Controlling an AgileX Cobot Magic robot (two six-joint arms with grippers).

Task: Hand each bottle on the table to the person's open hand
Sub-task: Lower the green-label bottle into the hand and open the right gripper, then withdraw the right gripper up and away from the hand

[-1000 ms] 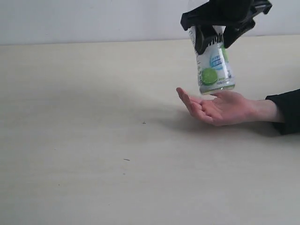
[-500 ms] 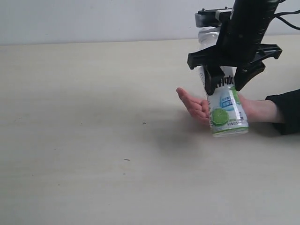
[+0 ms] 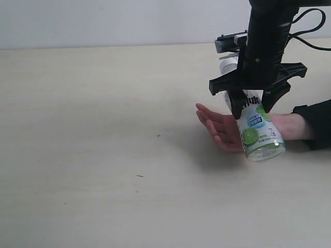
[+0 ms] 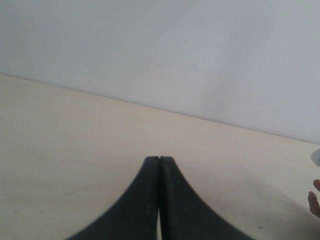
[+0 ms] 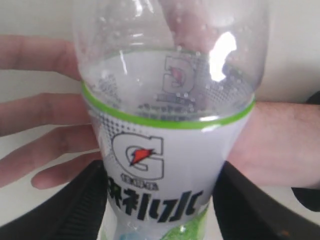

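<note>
Two-fingered pinch by right tool (image 3: 253, 109) on bottle (image 3: 261, 142), base tilted toward 5 o'clock below it, over open hand (image 3: 222, 129). Left tool (image 4: 159, 165) pressed together.

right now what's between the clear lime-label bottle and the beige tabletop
The person's open hand lies under the clear lime-label plastic bottle, above the pale beige tabletop; the right wrist view shows it best.

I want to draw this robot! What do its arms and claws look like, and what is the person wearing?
The right arm is black, with a black cable trailing off it. The right gripper has a wide black crossbar and two tapered fingers. The left gripper has two curved matte black fingers. The person wears a dark sleeve.
</note>
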